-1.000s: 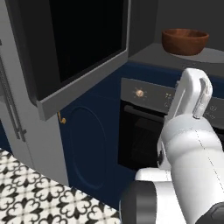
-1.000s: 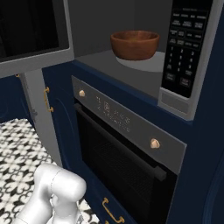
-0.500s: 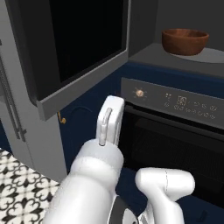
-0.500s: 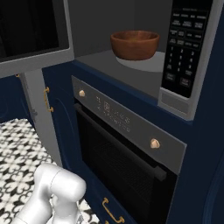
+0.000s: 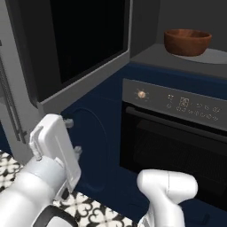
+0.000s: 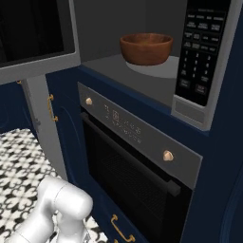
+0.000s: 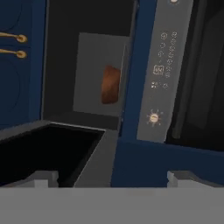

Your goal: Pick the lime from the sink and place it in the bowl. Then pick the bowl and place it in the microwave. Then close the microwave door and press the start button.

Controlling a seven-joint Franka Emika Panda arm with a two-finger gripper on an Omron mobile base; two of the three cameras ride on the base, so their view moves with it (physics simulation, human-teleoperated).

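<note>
The reddish-brown bowl (image 5: pixel 186 42) (image 6: pixel 145 47) stands inside the microwave (image 6: pixel 156 78), on its grey cavity floor. The microwave door (image 5: pixel 88 44) (image 6: pixel 33 33) hangs wide open to the left, black glass in a grey frame. My gripper (image 5: pixel 72 137) is low on the left, below the door's lower edge and well away from the bowl. In the rolled hand view my gripper (image 7: pixel 113 178) is open with nothing between its fingertips (image 7: pixel 43 177); it looks at the door (image 7: pixel 48 153), the cavity and the bowl (image 7: pixel 110 84). The lime and the sink are out of view.
The microwave's keypad (image 6: pixel 199 52) sits right of the cavity. Below is a black wall oven (image 5: pixel 177 146) (image 6: pixel 137 161) with a knob panel (image 7: pixel 162 74) and bar handle. Blue cabinets (image 5: pixel 95 137) flank it, over a patterned tile floor (image 6: pixel 19 156).
My arm has swung from the right across the oven front to the lower left, so the hand now sits low under the open door. Bowl and door have not moved.
</note>
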